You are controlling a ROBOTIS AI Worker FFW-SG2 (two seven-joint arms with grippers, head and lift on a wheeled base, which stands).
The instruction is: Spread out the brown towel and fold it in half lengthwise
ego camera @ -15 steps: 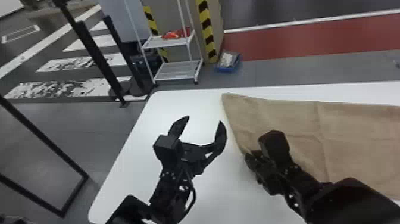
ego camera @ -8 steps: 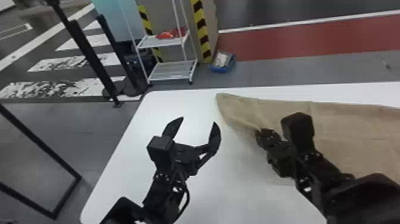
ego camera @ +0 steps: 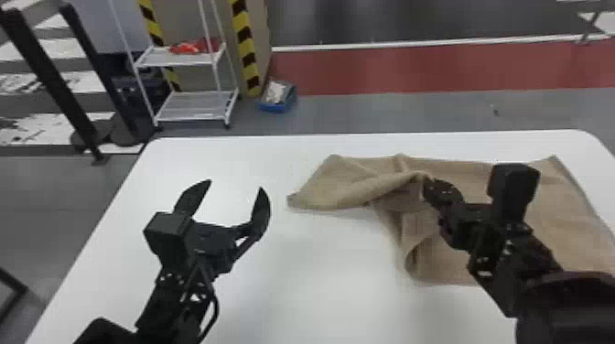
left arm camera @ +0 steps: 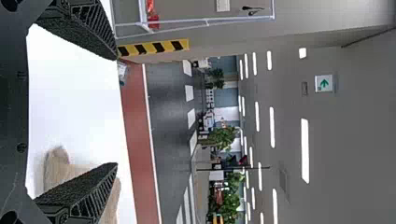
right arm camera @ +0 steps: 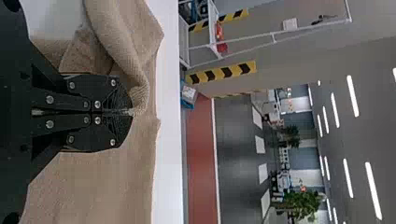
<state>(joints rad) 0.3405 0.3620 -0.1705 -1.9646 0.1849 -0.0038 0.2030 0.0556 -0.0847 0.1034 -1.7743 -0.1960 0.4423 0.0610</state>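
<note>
Since your black right end effector (ego camera: 427, 186) has rumpled the pinched brown cloth towel (ego camera: 563, 219), spreading remains; left one (ego camera: 235, 185) gapes empty.

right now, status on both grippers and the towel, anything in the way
Left gripper open, over table. Right gripper shut on towel. Towel rumpled; its folds in the way of a flat spread.

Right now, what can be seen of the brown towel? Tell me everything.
The brown towel looks like plain, soft woven cloth. It lies on the white table, unfolded only in part: fairly flat toward the right, rumpled toward the left. A thick, rounded fold runs from its left corner to the right gripper, whose shut fingers pinch it. Its near edge curls.
</note>
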